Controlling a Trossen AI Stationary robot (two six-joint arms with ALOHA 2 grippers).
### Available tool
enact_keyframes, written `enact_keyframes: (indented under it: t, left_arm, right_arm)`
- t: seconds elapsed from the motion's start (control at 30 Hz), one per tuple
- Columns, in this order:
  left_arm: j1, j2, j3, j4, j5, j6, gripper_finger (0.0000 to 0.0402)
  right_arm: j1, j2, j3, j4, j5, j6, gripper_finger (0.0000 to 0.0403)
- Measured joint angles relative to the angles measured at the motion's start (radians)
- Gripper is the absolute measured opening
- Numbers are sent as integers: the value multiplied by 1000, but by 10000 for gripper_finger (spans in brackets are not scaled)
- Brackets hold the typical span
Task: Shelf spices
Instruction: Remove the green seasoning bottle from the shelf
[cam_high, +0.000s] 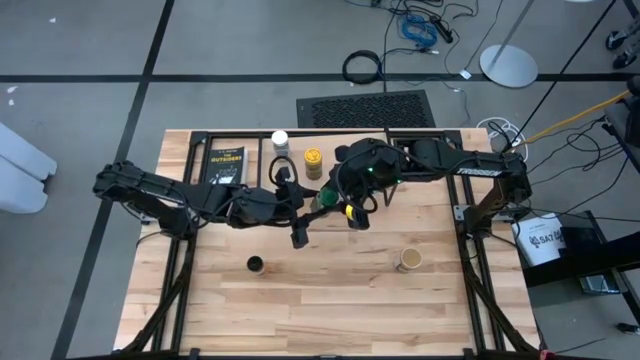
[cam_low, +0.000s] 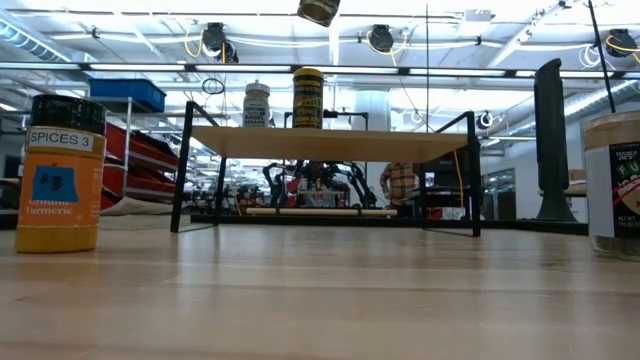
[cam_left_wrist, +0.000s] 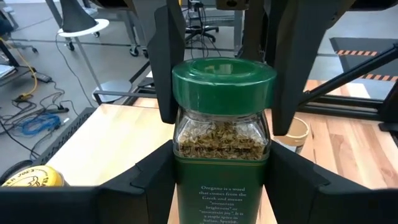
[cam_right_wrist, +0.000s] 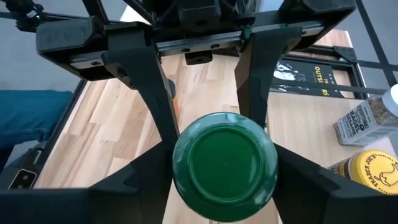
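- Green-lidded glass jar of dried herbs, green label, sits between both grippers above mid-table, just in front of the shelf (high view).
- Left gripper: dark fingers on both sides of jar's lower body, clamped on it.
- Right gripper: fingers flank the green lid; in left wrist view they stand just beside lid w/ slim gaps, so contact can't be told.
- Low rack, light wood plank top on thin black rod legs, at table's far side; white-lidded jar and yellow-lidded jar upright on it, side by side.
- Orange jar w/ dark lid on tabletop, front left.
- Tan-lidded jar on tabletop, front right.
- Flat black book, yellow lettering, left of white-lidded jar.
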Motion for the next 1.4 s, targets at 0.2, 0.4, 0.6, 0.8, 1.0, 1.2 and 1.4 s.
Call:
enact_keyframes:
  t: [0.2, 0.4, 0.6, 0.8, 1.0, 1.2, 1.4]
  left_arm:
    - [-26, -3, 0, -21, -5, -50, 207]
    - [-60, -7, 1, -114, -43, -118, 207]
    - [-127, -8, 0, -229, -119, -241, 207]
    - [-251, -8, -46, -256, -253, -394, 207]
    - [-379, -8, -141, -257, -445, -613, 207]
    - [-499, -8, -221, -259, -604, -807, 207]
    - [-609, -8, -245, -262, -746, -865, 207]
  right_arm:
    - [2, -2, 0, 32, -9, -28, 253]
    - [2, -25, 0, 33, -3, -46, 275]
    - [13, -90, 0, 19, 0, -50, 282]
    - [50, -141, 0, 2, 1, -43, 280]
    - [93, -144, -5, -16, 1, -20, 280]
    - [127, -142, -73, 2, 3, 13, 279]
    - [153, -142, -168, 53, 2, 27, 279]
